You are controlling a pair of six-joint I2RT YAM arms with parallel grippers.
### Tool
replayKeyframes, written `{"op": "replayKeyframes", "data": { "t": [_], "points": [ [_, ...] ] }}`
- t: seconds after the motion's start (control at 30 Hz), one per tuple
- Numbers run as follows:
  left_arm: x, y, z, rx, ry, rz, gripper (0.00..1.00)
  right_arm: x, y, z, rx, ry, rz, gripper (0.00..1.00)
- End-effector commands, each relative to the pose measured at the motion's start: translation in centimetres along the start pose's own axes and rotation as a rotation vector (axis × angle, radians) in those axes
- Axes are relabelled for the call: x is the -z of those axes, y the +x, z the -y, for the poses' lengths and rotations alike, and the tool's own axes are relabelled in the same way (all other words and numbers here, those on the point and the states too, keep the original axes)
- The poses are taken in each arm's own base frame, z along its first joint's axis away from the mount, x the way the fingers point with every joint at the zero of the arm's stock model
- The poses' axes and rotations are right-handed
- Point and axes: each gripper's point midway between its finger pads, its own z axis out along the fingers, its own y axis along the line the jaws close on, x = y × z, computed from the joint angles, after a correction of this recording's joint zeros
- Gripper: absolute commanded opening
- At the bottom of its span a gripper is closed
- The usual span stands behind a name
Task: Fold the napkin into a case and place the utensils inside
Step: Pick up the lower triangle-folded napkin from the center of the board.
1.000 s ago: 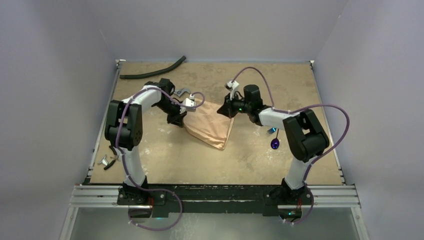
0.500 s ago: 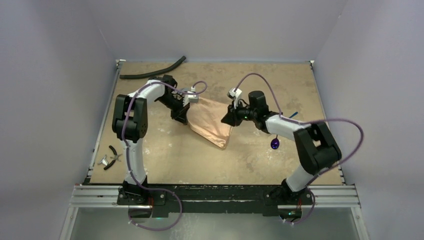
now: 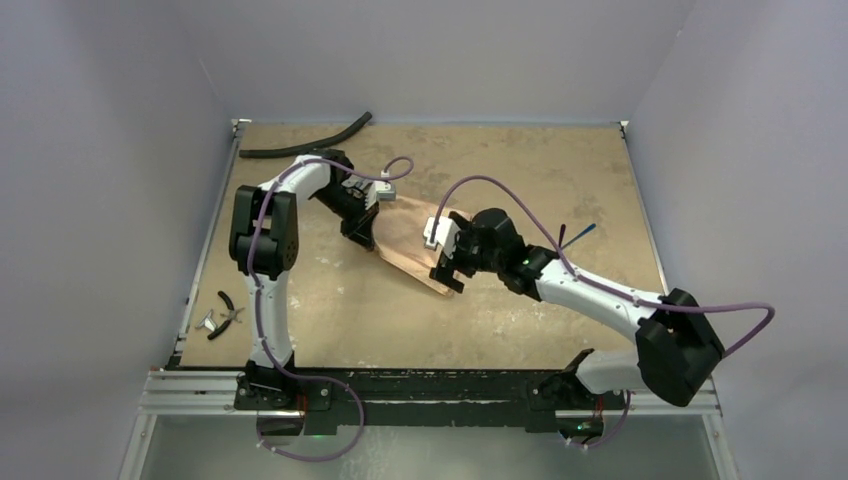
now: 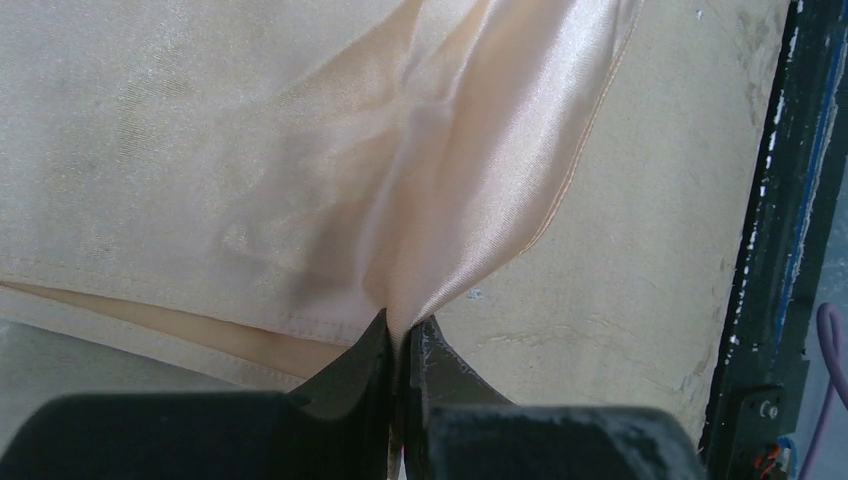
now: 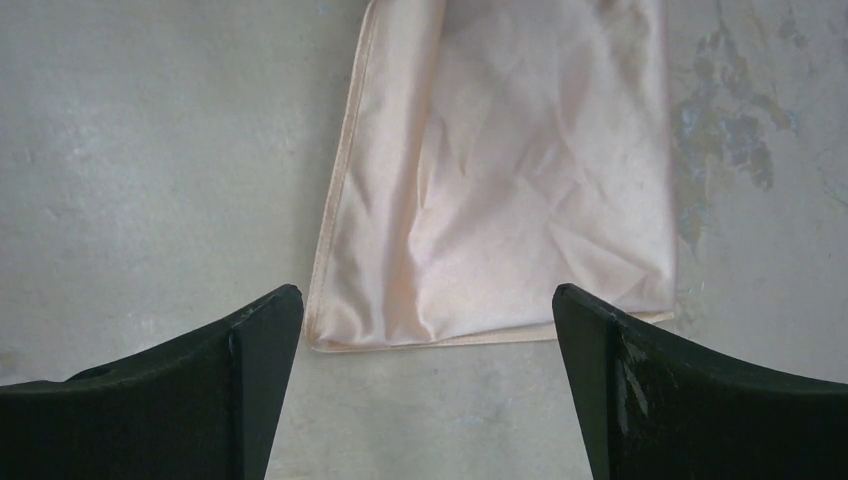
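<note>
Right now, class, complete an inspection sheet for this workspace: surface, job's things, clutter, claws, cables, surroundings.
Surface: tan table, scuffed and stained.
Job's things: peach napkin folded, mid-table; blue fork to its right; spoon partly hidden under the right arm.
Clutter: black hose at far edge; small tools at left edge.
Claws: left claw shut on a pinch of the napkin; right claw open over its near end.
Cables: purple cables loop off both arms.
Surroundings: plain grey walls; nothing else seen.
</note>
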Motion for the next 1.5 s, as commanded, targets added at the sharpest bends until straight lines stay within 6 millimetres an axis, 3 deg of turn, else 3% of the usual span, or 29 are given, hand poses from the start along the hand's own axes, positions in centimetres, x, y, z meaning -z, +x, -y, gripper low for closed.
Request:
{"op": "replayKeyframes", "data": {
  "t": [0.0, 0.23, 0.57, 0.7, 0.8, 0.97, 1.03, 1.17, 1.23, 1.4, 1.47],
  "points": [
    [0.4, -0.8, 0.8, 0.027, 0.047, 0.045, 0.00, 0.3, 2.3, -0.7, 0.093, 0.031, -0.113, 0.98],
    [0.3, -0.9, 0.7, 0.040, 0.061, 0.041, 0.00, -2.8, 5.4, -3.8, 0.127, -0.048, -0.206, 0.97],
    [0.5, -0.5, 0.7, 0.027, 0.066, 0.022, 0.00, -4.5, 7.0, -3.0, 0.165, 0.013, -0.244, 0.91],
    [0.5, -0.4, 0.8, 0.023, 0.070, 0.018, 0.00, -5.2, 7.5, -2.7, 0.150, 0.034, -0.248, 0.79],
    [0.6, -0.3, 0.9, 0.017, 0.075, 0.011, 0.00, -5.4, 7.6, -1.4, 0.154, 0.106, -0.254, 0.74],
    [0.7, -0.3, 1.0, 0.009, 0.081, 0.004, 0.00, -5.8, 8.4, -2.8, 0.115, 0.045, -0.268, 0.58],
    [0.8, -0.4, 0.9, 0.005, 0.077, 0.004, 0.00, -5.7, 8.5, -3.0, 0.094, 0.036, -0.272, 0.47],
    [1.3, -1.0, 0.9, -0.005, 0.072, 0.012, 0.00, -5.9, 8.3, -2.9, 0.077, 0.040, -0.271, 0.12],
    [1.6, -1.3, 1.0, -0.012, 0.073, 0.013, 0.00, -6.4, 8.2, -3.1, 0.062, 0.022, -0.266, 0.00],
    [1.9, -0.8, 1.4, -0.022, 0.077, -0.015, 0.00, -6.7, 7.7, -2.6, 0.034, 0.031, -0.258, 0.00],
    [2.1, -0.5, 1.7, -0.020, 0.073, -0.031, 0.23, -6.7, 7.5, -2.5, 0.020, 0.029, -0.250, 0.00]
  ]
}}
